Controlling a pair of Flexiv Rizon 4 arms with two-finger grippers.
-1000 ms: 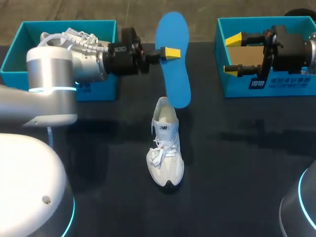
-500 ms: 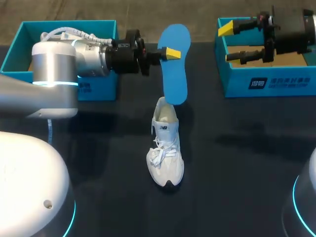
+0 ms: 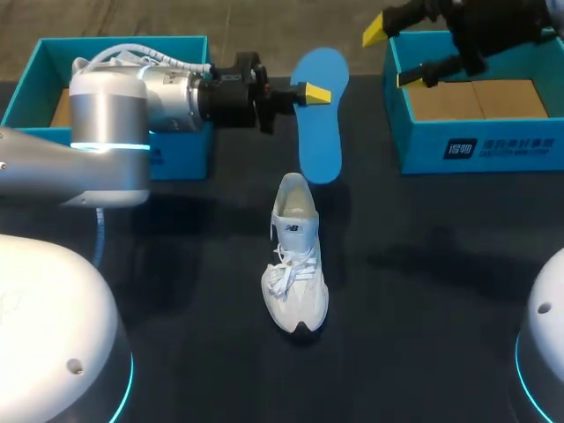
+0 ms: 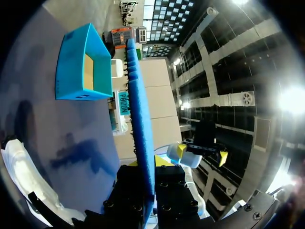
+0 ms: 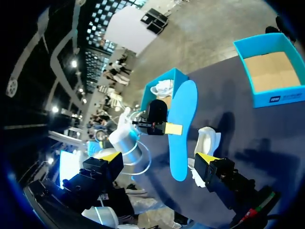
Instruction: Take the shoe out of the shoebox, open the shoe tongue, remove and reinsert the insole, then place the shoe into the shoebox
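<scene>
Insole (image 3: 319, 123) status: lifted clear of the bench (image 3: 441, 264) and clamped between the left fingers (image 3: 314, 92), which grip it toward its far end. The blue face is turned upward and one yellow tip lies flat on it. The near end of the insole hangs just beside the heel opening of the shoe (image 3: 295, 264); contact between the two cannot be determined.

In the left wrist view the insole (image 4: 140, 119) appears edge-on. It runs straight out ahead from between the left fingers (image 4: 164, 161), which press on its two faces. The shoe (image 4: 24, 176) lies under and beside it.

Shoe position: upright on its sole on the bench, between the left shoebox (image 3: 35, 79) and the right shoebox (image 3: 476, 145) and nearer the robot than either. Heel points to the far edge, toe to the robot. Laces are white.

Right arm: enters from the right. The right fingers (image 3: 377, 31) sit above the far corner of the right shoebox, spread wide and holding nothing. The brown floor of that box is exposed.

In the right wrist view the right fingers (image 5: 206, 158) stand well apart. The insole (image 5: 181, 129), the shoe (image 5: 207, 140) and the left fingers (image 5: 174, 129) all lie ahead of them, and the right shoebox (image 5: 279, 98) stands off to one side.
</scene>
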